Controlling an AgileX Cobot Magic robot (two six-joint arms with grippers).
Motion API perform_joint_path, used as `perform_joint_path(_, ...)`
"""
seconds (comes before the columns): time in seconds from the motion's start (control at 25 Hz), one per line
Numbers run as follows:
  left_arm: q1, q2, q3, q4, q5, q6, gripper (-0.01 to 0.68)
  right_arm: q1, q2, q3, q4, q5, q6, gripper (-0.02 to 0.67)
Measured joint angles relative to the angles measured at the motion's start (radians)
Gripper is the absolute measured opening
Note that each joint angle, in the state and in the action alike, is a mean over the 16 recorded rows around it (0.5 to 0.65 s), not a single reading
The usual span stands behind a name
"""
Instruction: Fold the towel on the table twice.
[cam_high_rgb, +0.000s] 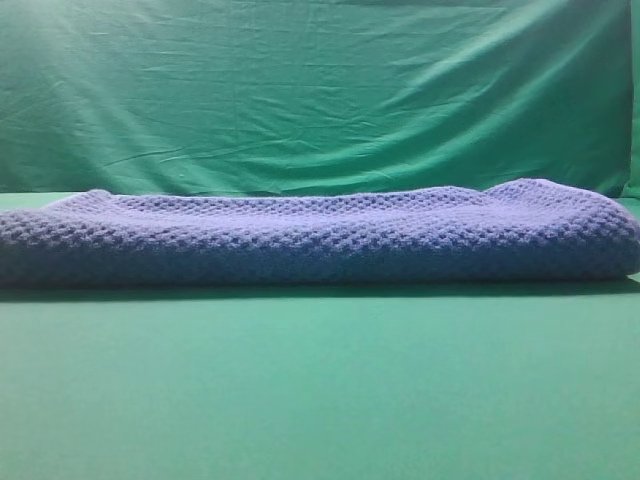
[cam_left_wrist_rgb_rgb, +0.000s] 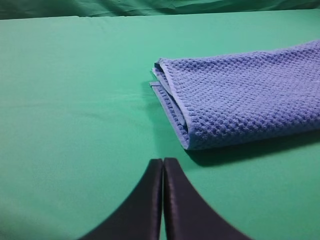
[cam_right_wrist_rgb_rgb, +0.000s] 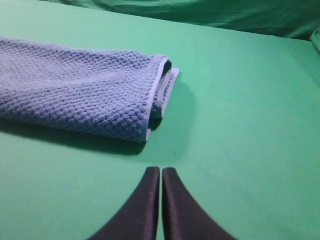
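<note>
Lying folded on the surface (cam_high_rgb: 320, 400), the towel (cam_high_rgb: 320, 235) is judged soft, thick; corners should be pinched; left gripper (cam_left_wrist_rgb_rgb: 163, 161) and right gripper (cam_right_wrist_rgb_rgb: 160, 170) are pressed together, empty.

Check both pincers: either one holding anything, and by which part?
Nothing held. Left pincer and right pincer are shut on nothing, each apart from the folded towel lying on the table.

Even, soft light from above; the towel (cam_high_rgb: 320, 235) casts a dark shadow along its near edge on the counter (cam_high_rgb: 320, 400). The high view is hazy and slightly blurred; wrist views sharper, no glare
</note>
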Motion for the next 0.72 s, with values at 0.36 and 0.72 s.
perform_joint_path(0.36,0.018,0.000,0.000,-0.002,0.000,0.000,0.000,-0.009,0.000,0.000,0.000,-0.002,-0.002,0.000)
perform_joint_path(0.72,0.101,0.000,0.000,-0.005,0.000,0.000,0.000,-0.134,0.000,0.000,0.001,-0.002,-0.004,0.000)
